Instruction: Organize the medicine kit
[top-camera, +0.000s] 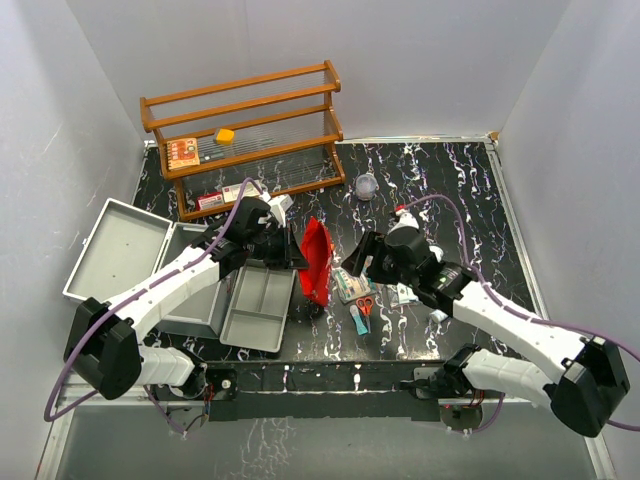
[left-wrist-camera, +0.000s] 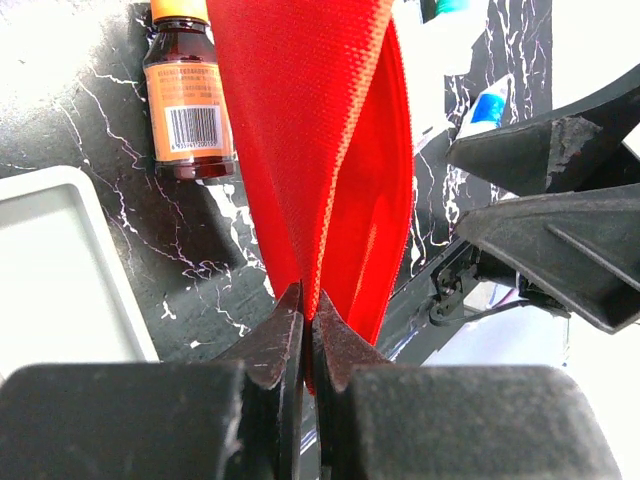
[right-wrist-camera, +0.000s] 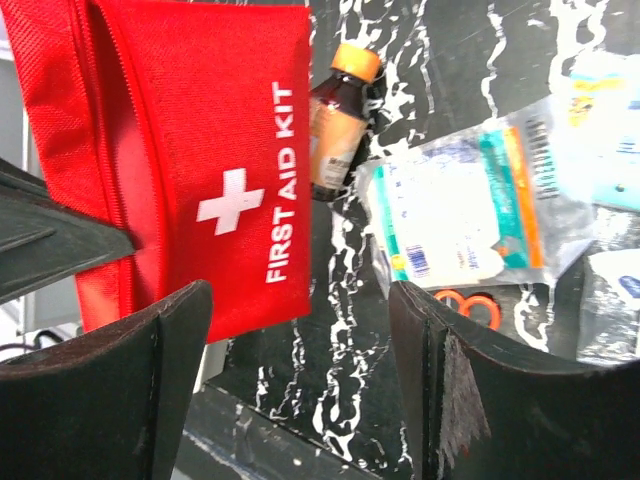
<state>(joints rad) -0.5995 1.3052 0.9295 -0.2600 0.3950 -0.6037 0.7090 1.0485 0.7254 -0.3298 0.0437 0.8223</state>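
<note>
Seen from above, the case (top-camera: 118, 248) lies left of the red pouch (top-camera: 317, 260). Its lid is thrown open and its body is largely covered by the left arm. Its grey tray (top-camera: 258, 308) sits on the surface between case and pouch. In that view the pouch stands on edge and its face cannot be read.

Only the right wrist view shows the pouch's white cross, the words "FIRST AID KIT" and a zip along one side. Only the left wrist view shows the grip: the left fingers (left-wrist-camera: 285, 340) are clenched on one edge of the pouch, with fabric pinched between the tips. The right fingers (right-wrist-camera: 170, 340) are spread wide just right of the pouch and grasp nothing.

A brown bottle (left-wrist-camera: 188, 110) with an orange cap lies just beside the pouch in both wrist views; from above I cannot pick it out. Right of the pouch lie sealed packets (right-wrist-camera: 460, 220) and scissors (right-wrist-camera: 470, 305), of which the right wrist view shows only the orange loops, cut off by a finger. The rack (top-camera: 245, 130) stands behind the pouch, and the items on it are too small to identify.
</note>
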